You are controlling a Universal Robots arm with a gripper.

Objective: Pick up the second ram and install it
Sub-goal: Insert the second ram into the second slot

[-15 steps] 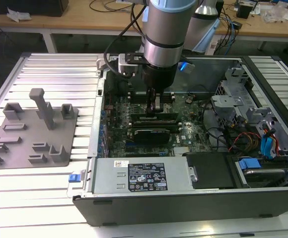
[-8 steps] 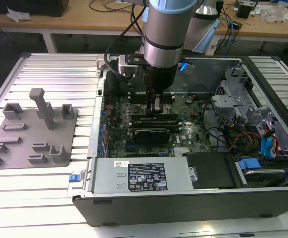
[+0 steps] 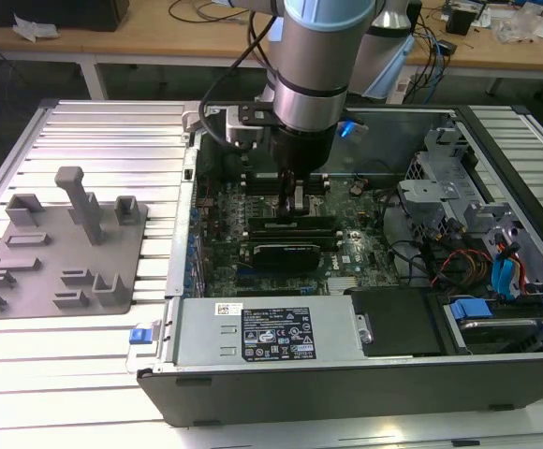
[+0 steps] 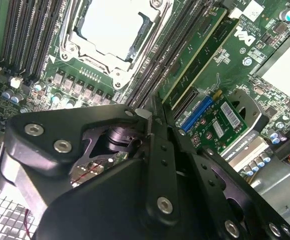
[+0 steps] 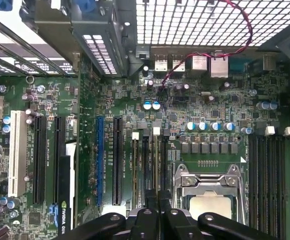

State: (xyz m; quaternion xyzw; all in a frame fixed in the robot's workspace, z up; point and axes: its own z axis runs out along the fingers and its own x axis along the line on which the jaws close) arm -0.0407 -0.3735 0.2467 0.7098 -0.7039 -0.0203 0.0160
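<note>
**Memory strip being seated in a slot inside an open computer**

The fingers are being shown drawn together with barely a sliver between them. They are judged to be pinched on the top edge of the second ram. This is the long green strip standing on edge in a slot and running away from the fingertips in the second wrist view. The contact itself is being hidden by the fingers.

In the exterior view, the gripper is being shown pointing straight down over the motherboard, near the middle of the open computer case. The black card is lying just beside the gripper at six o'clock. The grey plate with upright posts is sitting well apart at nine o'clock, outside the case.

For the step to be done well, the strip is best kept upright and parallel to its slot. Pressure is best applied straight down and evenly along its length, so that neither end is driven in first. The white latch clips at the slot ends are worth watching, since a seated strip is judged to be confirmed by their closing. Sideways force is to be avoided, as the neighbouring slots are lying close.
</note>
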